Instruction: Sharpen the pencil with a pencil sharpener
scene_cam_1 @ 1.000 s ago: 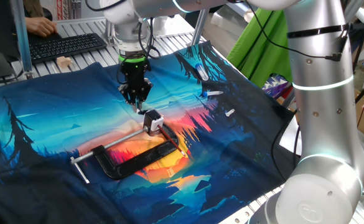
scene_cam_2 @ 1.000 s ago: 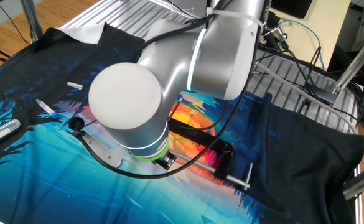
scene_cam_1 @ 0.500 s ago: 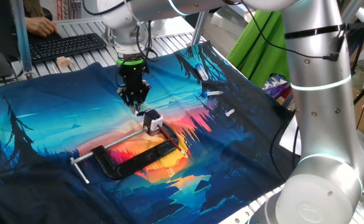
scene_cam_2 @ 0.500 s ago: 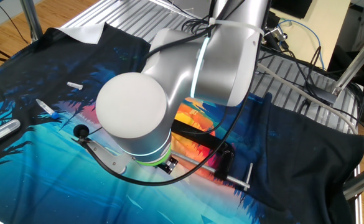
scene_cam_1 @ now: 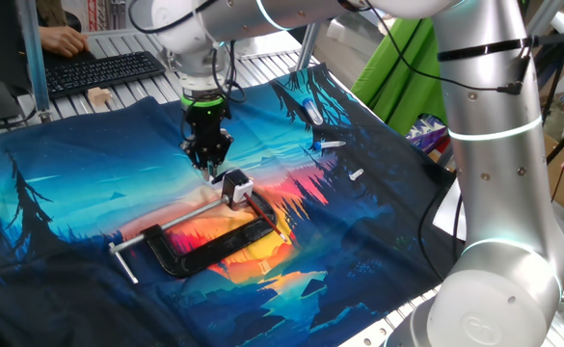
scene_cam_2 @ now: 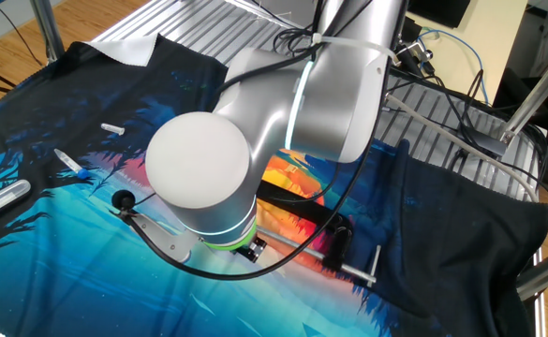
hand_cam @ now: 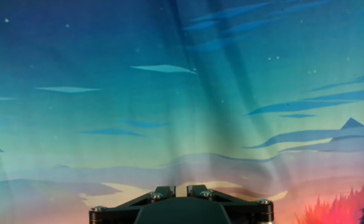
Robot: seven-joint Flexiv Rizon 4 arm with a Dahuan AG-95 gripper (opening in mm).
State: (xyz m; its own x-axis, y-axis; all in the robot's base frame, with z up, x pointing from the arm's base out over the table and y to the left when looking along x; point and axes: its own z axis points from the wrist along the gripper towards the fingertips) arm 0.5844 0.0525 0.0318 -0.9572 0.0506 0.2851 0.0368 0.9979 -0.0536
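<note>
The pencil sharpener [scene_cam_1: 235, 186], a small white-and-black block, sits on the printed cloth at the jaw end of the black C-clamp [scene_cam_1: 216, 248]. My gripper [scene_cam_1: 208, 162] hangs just up and left of the sharpener, fingers pointing down and pressed together. A thin reddish stick, the pencil [scene_cam_1: 215, 172], pokes out of the sharpener, away from the fingertips. In the hand view the fingers [hand_cam: 163, 191] stand almost touching at the bottom edge, over bare cloth; the pencil and sharpener do not show there. In the other fixed view my arm hides the gripper and the sharpener.
Clear plastic tubes with blue caps and a small cap [scene_cam_1: 356, 175] lie on the cloth to the right. The clamp's steel rod [scene_cam_1: 171, 225] runs left of the sharpener. A keyboard [scene_cam_1: 103, 69] and a person's hand are at the back left.
My gripper has come down slightly. The arm's elbow has swung a little in the other fixed view. The sharpener and clamp have not moved.
</note>
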